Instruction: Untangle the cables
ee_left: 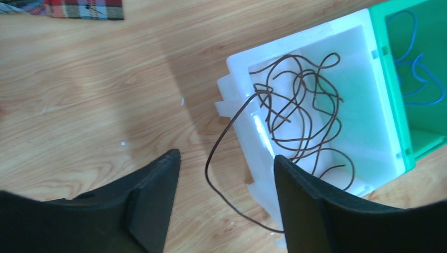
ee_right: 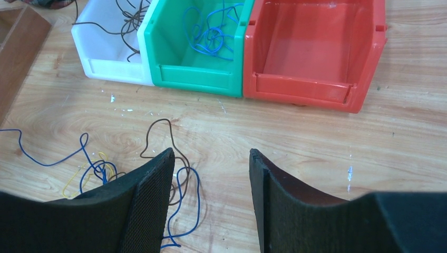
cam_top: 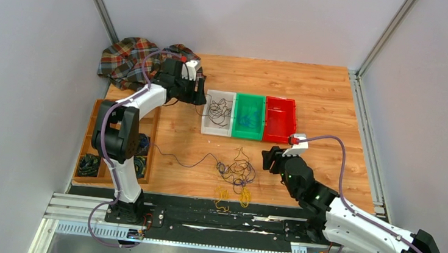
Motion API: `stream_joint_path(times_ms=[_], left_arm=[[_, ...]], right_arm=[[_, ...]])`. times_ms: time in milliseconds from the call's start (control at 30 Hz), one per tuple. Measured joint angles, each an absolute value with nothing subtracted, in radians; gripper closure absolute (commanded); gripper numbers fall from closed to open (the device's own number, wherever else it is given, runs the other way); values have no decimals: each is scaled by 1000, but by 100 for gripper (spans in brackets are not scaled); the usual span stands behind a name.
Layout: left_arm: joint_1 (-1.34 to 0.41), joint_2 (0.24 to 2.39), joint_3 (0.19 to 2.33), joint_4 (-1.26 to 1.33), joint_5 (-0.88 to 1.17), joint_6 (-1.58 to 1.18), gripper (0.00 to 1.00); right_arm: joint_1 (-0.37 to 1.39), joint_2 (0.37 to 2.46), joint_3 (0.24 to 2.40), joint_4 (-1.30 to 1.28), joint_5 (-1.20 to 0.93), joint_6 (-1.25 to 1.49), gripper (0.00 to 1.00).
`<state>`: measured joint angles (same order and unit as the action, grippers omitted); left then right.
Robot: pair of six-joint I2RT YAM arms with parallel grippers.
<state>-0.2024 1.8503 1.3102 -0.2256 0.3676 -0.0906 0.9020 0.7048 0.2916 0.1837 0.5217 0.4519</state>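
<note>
Left hand (ee_left: 226,166) spread, gripping nothing, above the desk (ee_left: 105,105). At 1 o'clock, brown cable (ee_left: 303,105) heaped in the white bin (ee_left: 240,66), one loop spilling over the rim onto the desk. Right hand (ee_right: 211,158) likewise spread, empty. At its 9 o'clock, tangled cables (cam_top: 237,173) lying on the desk.

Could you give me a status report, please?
Left end effector open by white bin, brown cable trailing over rim. Right end effector open, empty. Cable tangle on table.

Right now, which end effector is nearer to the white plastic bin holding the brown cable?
Left. The left end effector hovers right beside the white plastic bin; the right end effector sits well apart, in front of the red plastic bin.
</note>
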Motion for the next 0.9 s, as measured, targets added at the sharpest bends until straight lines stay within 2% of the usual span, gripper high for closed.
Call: stream_joint_path(times_ms=[200, 300, 600, 900], left_arm=[[-199, 1862, 1298, -175, 424, -142, 78], [-199, 1862, 1295, -156, 426, -152, 88], [-239, 1805, 1282, -154, 366, -114, 99], [-395, 1742, 1283, -149, 268, -64, 99]], right_arm=[[902, 705, 282, 183, 522, 449, 45], [902, 704, 282, 183, 522, 447, 45], [902, 705, 282, 188, 522, 447, 45], [902, 706, 281, 190, 520, 447, 45]])
